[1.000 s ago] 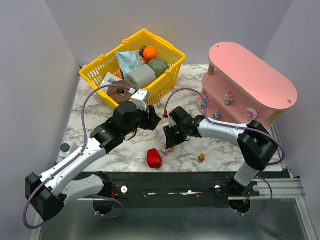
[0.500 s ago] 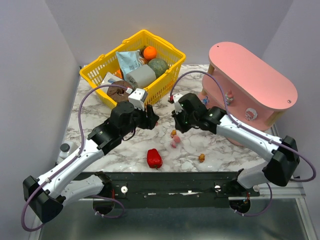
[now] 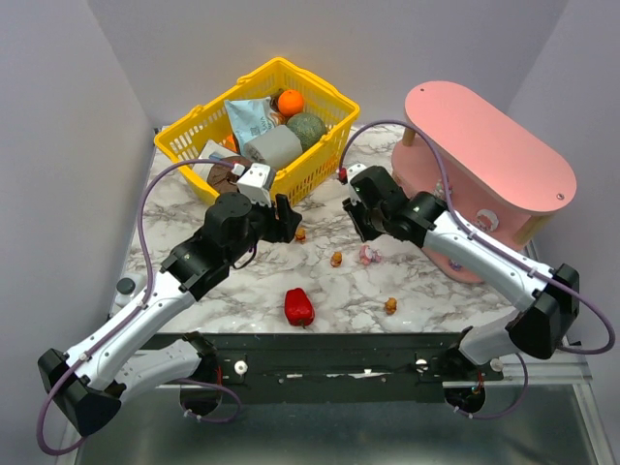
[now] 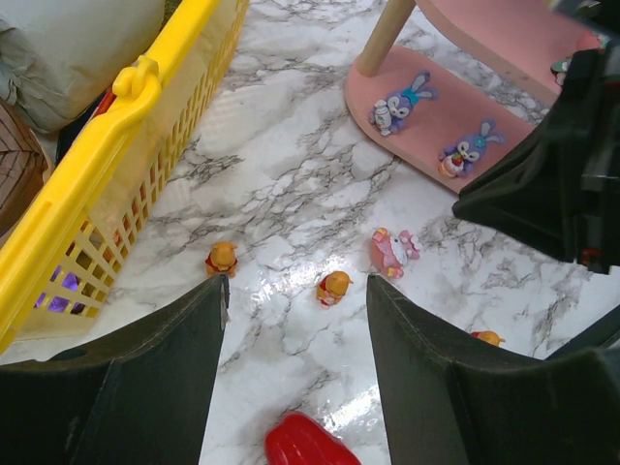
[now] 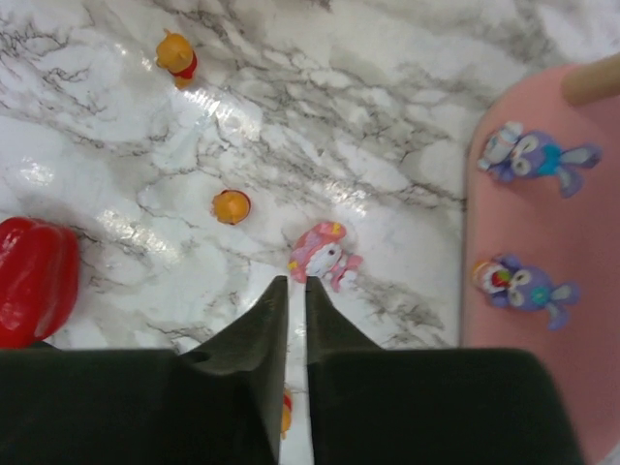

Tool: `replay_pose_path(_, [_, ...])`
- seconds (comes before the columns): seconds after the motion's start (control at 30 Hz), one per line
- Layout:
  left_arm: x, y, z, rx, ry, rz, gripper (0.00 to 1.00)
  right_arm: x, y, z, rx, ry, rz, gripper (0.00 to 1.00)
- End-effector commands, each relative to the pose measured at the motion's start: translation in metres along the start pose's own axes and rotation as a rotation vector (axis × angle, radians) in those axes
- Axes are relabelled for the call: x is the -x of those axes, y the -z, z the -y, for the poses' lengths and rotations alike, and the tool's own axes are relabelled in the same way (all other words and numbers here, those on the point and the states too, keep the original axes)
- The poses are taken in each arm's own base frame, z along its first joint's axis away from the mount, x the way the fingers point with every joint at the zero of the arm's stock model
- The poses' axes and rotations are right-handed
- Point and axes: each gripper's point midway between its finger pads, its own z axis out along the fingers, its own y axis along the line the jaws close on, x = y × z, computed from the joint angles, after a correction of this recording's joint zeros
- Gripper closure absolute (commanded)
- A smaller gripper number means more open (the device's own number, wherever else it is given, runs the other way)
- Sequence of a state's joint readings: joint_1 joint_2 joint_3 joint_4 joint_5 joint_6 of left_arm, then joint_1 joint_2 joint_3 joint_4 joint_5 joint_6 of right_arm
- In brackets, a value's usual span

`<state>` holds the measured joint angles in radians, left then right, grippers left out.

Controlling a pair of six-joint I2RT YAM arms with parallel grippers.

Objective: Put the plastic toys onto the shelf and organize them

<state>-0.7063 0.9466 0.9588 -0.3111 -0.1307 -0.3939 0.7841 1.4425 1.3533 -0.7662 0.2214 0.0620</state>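
Observation:
Loose plastic toys lie on the marble: three orange ones (image 3: 300,233) (image 3: 336,258) (image 3: 390,306) and a pink one (image 3: 368,255). My left gripper (image 3: 286,218) hovers by the basket, open and empty (image 4: 297,283), with an orange toy (image 4: 333,287) just past its tips. My right gripper (image 3: 363,228) hangs over the table, its jaws a slim gap apart with nothing in them (image 5: 296,283). The pink toy (image 5: 325,257) lies just beyond its tips. Two purple-blue toys (image 5: 531,155) (image 5: 523,284) stand on the lowest board of the pink shelf (image 3: 489,160).
A yellow basket (image 3: 194,131) of groceries stands at the back left, close to my left gripper. A glossy red pepper (image 3: 299,307) lies near the front edge. The shelf's wooden post (image 4: 386,37) rises at the board's near end.
My right gripper swung back and right toward the shelf, and the pink toy shifted that way too. My left gripper drew back toward the basket, uncovering an orange toy.

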Motion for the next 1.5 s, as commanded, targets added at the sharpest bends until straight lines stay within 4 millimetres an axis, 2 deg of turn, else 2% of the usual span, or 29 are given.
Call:
replay_pose_path(0.0, [-0.002,-0.001,-0.001,0.003,0.014,-0.007,0.32,-0.042,-0.021,-0.003,-0.021,-0.102,-0.144,0.51])
replay_pose_path(0.07, [-0.005,-0.003,-0.001,0.0,0.014,-0.018,0.31,-0.053,-0.032,-0.001,-0.039,-0.109,-0.159,0.42])
replay_pose_path(0.27, [-0.009,-0.007,0.001,-0.011,0.017,-0.037,0.3,-0.079,-0.063,0.017,-0.098,-0.154,-0.251,0.39])
replay_pose_path(0.37, [-0.011,-0.007,0.001,-0.012,0.023,-0.043,0.3,-0.08,-0.074,0.019,-0.093,-0.164,-0.262,0.36])
replay_pose_path(0.57, [-0.013,-0.007,0.001,-0.015,0.03,-0.049,0.28,-0.093,-0.096,0.019,-0.092,-0.121,-0.314,0.26])
replay_pose_path(0.87, [-0.015,-0.008,-0.001,-0.009,0.031,-0.057,0.25,-0.114,-0.113,0.006,-0.023,-0.153,-0.386,0.25])
replay_pose_path(1.17, [-0.018,-0.011,-0.001,-0.015,0.032,-0.072,0.25,-0.14,-0.12,-0.004,0.0,-0.197,-0.448,0.35])
replay_pose_path(1.27, [-0.019,-0.01,-0.001,-0.015,0.031,-0.074,0.25,-0.147,-0.123,-0.006,0.001,-0.211,-0.452,0.44])
replay_pose_path(1.3, [-0.019,-0.01,-0.002,-0.014,0.032,-0.074,0.25,-0.147,-0.124,-0.006,0.0,-0.219,-0.451,0.53])
replay_pose_path(1.37, [-0.021,-0.01,-0.002,-0.015,0.032,-0.08,0.24,-0.15,-0.121,-0.009,0.016,-0.236,-0.444,0.61])
replay_pose_path(1.47, [-0.023,-0.01,-0.002,-0.02,0.037,-0.084,0.25,-0.139,-0.113,-0.018,0.074,-0.27,-0.375,0.75])
